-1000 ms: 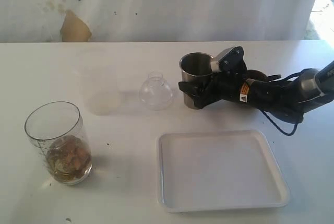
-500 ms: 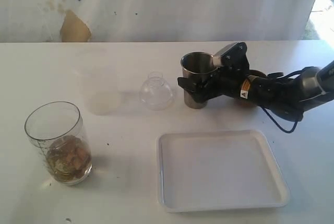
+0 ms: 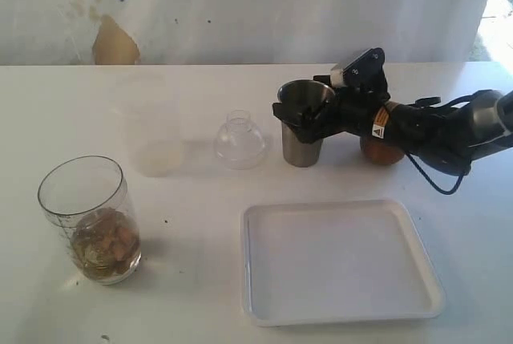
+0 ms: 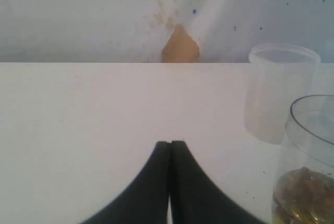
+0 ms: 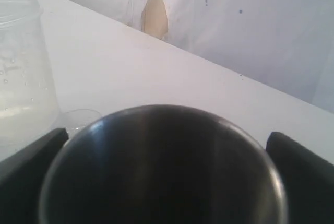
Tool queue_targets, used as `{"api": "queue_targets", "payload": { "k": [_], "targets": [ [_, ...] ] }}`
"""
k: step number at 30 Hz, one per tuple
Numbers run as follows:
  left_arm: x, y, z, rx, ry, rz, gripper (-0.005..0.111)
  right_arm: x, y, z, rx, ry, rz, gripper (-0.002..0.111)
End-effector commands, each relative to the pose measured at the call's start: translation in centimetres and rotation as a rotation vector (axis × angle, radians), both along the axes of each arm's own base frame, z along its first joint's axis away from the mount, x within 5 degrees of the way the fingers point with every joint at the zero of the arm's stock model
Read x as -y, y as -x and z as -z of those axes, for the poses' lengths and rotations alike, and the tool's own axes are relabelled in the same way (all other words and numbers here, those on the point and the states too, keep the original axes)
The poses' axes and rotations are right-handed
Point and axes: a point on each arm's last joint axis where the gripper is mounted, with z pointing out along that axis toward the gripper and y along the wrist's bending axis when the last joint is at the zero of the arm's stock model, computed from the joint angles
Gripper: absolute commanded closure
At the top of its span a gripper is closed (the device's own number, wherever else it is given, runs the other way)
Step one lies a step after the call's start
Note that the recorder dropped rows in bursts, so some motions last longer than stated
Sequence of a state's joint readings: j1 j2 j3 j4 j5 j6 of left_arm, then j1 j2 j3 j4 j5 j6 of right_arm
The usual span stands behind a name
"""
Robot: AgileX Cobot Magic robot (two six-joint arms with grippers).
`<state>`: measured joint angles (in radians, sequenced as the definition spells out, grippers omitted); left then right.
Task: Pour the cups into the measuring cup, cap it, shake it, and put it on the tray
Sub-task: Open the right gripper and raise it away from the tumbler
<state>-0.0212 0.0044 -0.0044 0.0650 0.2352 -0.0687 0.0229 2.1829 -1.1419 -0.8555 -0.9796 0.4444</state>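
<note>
Right wrist view: right claw (image 5: pixel 166 134) sits spread around the steel tumbler (image 5: pixel 162 182), which looks empty. Left claw (image 4: pixel 170 145) is pressed together. Guessing the wooden cup (image 3: pixel 381 151) needs grabbing next.

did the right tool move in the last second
Yes. The right tool has risen against the steel tumbler, from around its lower body to up by its rim; the tumbler stayed put.

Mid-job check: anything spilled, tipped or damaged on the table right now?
Nothing stands out. The measuring cup, steel tumbler and dome lid stand upright, with no spill visible. The wooden cup is mostly hidden behind the right arm. A tan patch, dark specks and faint stains mar the backdrop.
</note>
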Motion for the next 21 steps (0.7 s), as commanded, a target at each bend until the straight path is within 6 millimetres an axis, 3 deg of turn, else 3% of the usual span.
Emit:
{"api": "queue_targets", "payload": {
  "k": [1,12,18,21],
  "targets": [
    [0.0,0.0,0.1,0.002,0.001,0.001,0.107,0.2,0.0,-0.7,0.013,-0.016,0.007,0.016],
    [0.0,0.0,0.1,0.002,0.001,0.001,0.107,0.2,0.2,-3.9,0.086,-0.024,0.010,0.016],
    [0.0,0.0,0.1,0.002,0.001,0.001,0.107,0.9,0.7,-9.5,0.016,-0.083,0.123,0.027],
    [0.0,0.0,0.1,0.002,0.001,0.001,0.107,1.5,0.8,-13.3,-0.097,0.064,0.305,0.034]
  ]
}}
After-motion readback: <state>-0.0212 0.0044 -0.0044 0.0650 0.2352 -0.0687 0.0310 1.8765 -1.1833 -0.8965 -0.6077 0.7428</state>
